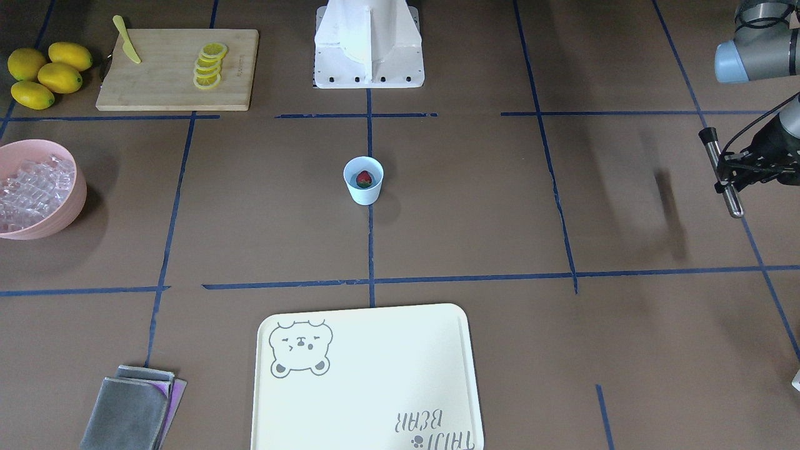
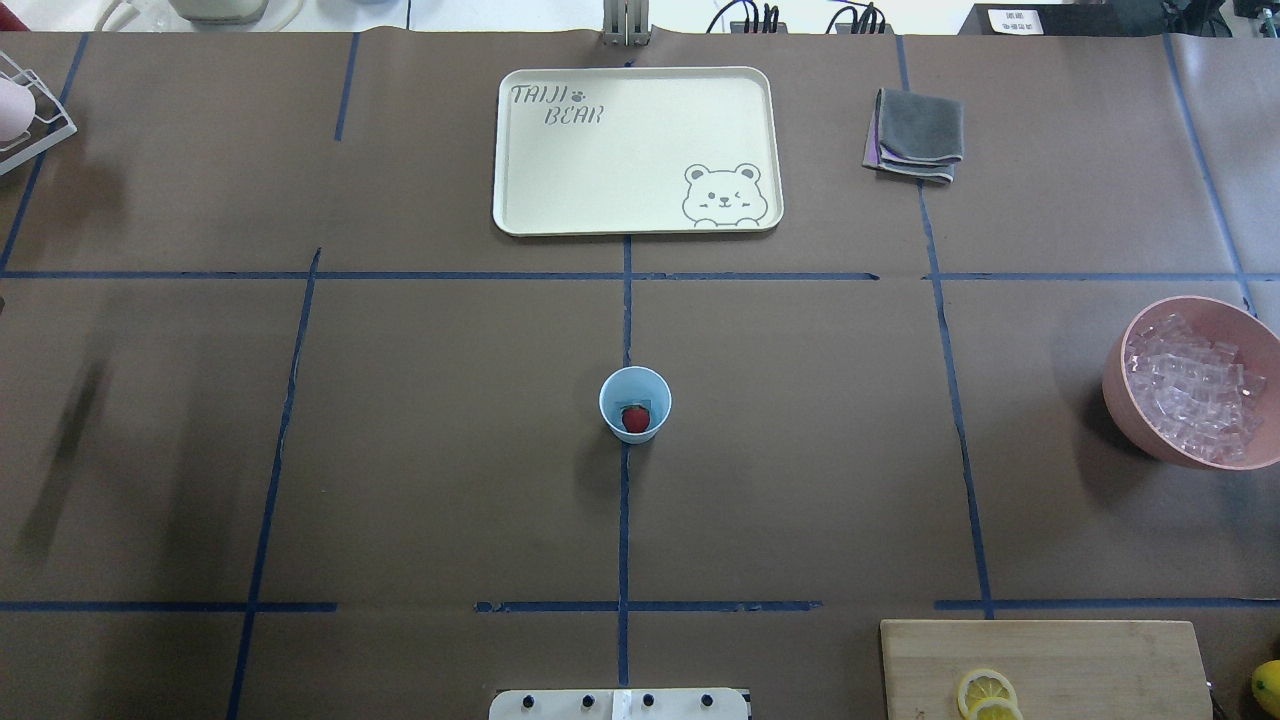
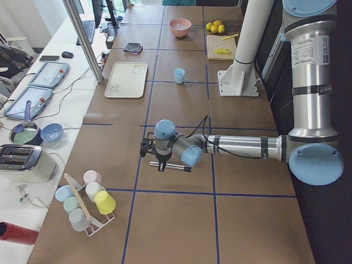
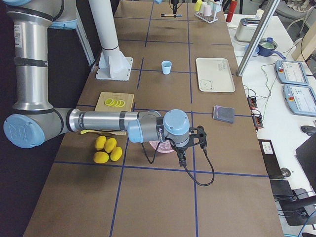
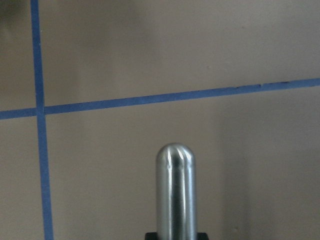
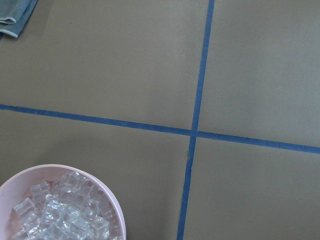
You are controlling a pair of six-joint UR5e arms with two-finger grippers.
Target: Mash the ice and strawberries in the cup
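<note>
The pale blue cup (image 1: 362,189) (image 2: 634,395) stands at the table's centre on a blue tape line. One red strawberry (image 1: 364,179) (image 2: 635,419) lies inside it. The ice (image 1: 28,187) (image 2: 1195,390) (image 6: 60,212) fills a pink bowl (image 2: 1125,385) on my right side. My left gripper (image 1: 727,177) (image 3: 158,158) hangs far out to my left, shut on a metal rod (image 1: 732,203) (image 5: 175,195) with a rounded tip. My right gripper (image 4: 190,143) hovers near the pink bowl; it is open.
A cream bear tray (image 2: 560,210) lies on the far side, with folded grey cloths (image 2: 915,135) beside it. A cutting board (image 1: 162,87) holds lemon slices (image 1: 209,65) and a yellow knife (image 1: 127,42); whole lemons (image 1: 47,75) lie next to it. A cup rack (image 3: 88,201) stands at my far left.
</note>
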